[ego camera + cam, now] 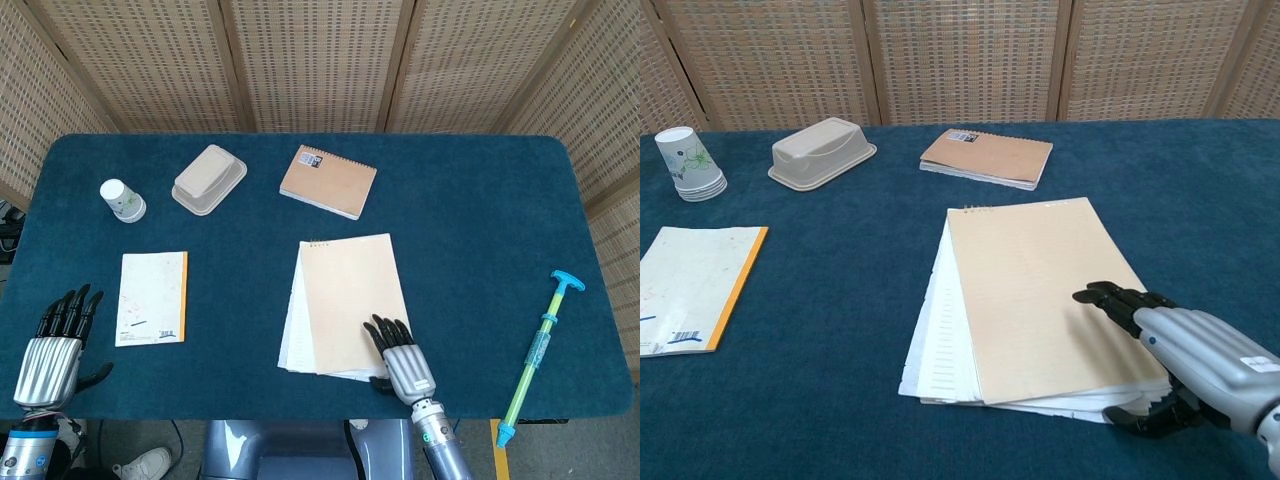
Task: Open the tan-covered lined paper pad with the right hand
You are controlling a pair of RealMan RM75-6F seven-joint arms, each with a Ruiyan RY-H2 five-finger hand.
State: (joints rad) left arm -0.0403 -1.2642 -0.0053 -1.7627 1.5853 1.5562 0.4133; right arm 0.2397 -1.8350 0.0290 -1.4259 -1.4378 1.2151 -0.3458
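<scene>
The tan-covered lined paper pad (348, 300) (1040, 285) lies closed near the table's front middle, its white pages fanned out at the left and near edges. My right hand (398, 360) (1175, 345) grips its near right corner, fingers (1110, 298) flat on the cover and the thumb (1140, 418) under the page edge. My left hand (55, 350) hovers above the front left table edge, fingers spread, holding nothing; it shows only in the head view.
A spiral brown notebook (328, 181) lies at the back middle. A beige lidded container (209, 178) and a paper cup (121, 200) sit back left. An orange-edged booklet (152, 297) lies front left, a green and blue toy pump (538, 342) at the far right.
</scene>
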